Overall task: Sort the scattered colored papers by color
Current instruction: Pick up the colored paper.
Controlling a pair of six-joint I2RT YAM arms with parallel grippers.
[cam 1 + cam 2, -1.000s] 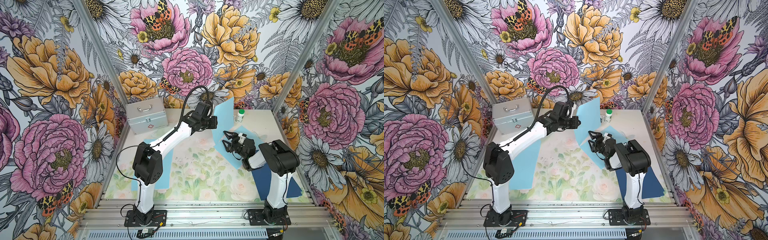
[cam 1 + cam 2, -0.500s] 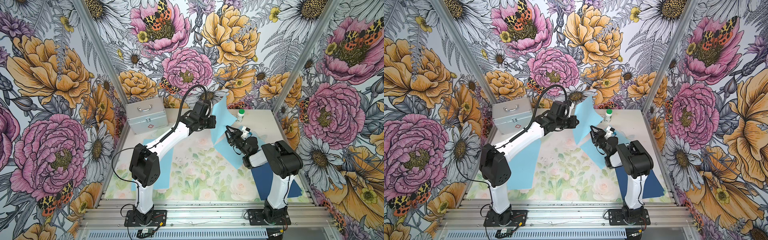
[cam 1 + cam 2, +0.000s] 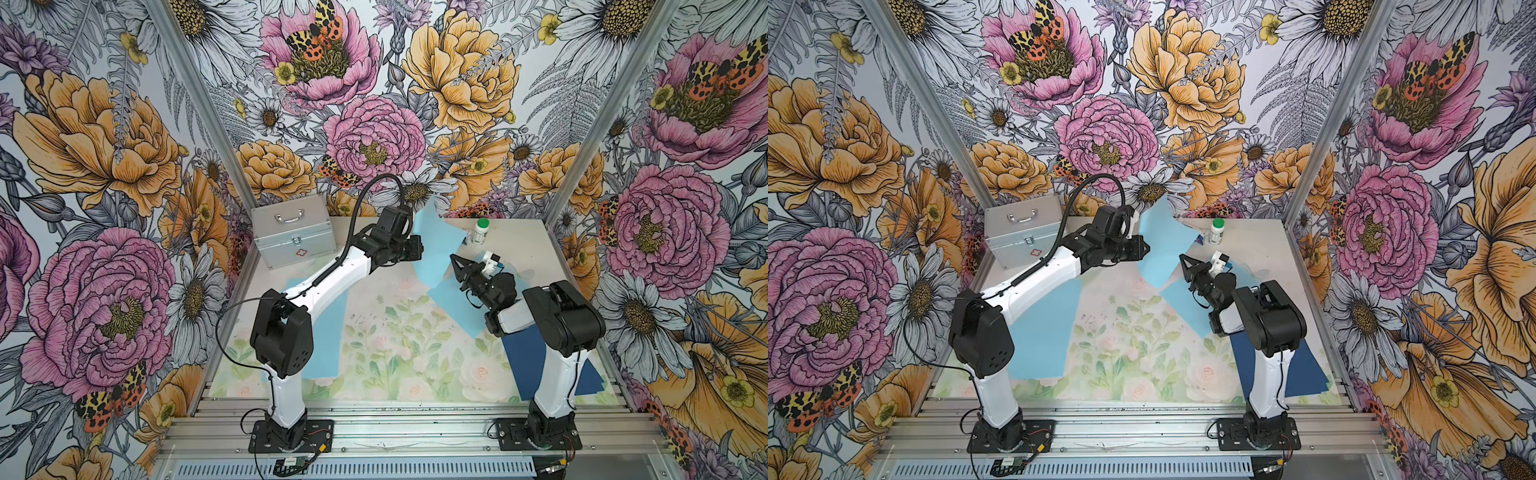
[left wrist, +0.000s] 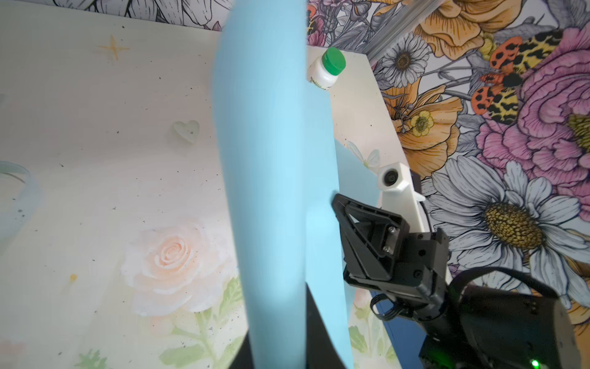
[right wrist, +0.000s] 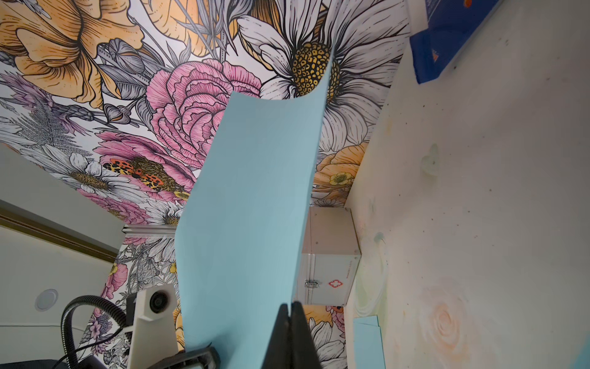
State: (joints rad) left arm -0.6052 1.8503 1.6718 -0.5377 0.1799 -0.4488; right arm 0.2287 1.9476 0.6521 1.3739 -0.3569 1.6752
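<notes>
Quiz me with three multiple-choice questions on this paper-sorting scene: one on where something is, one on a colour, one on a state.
1. Where does the silver case stand on the table?
A. far left corner
B. near right corner
C. centre

2. What colour is the cap of the small white bottle?
A. red
B. green
C. yellow

3. How is the light blue sheet between the two arms?
A. lying flat on the table
B. crumpled into a ball
C. raised on edge, curving upward

Answers:
1 A, in both top views it sits at the back by the left wall.
2 B, the left wrist view shows a green cap.
3 C, the right gripper is shut on its edge and it stands up off the table.
</notes>
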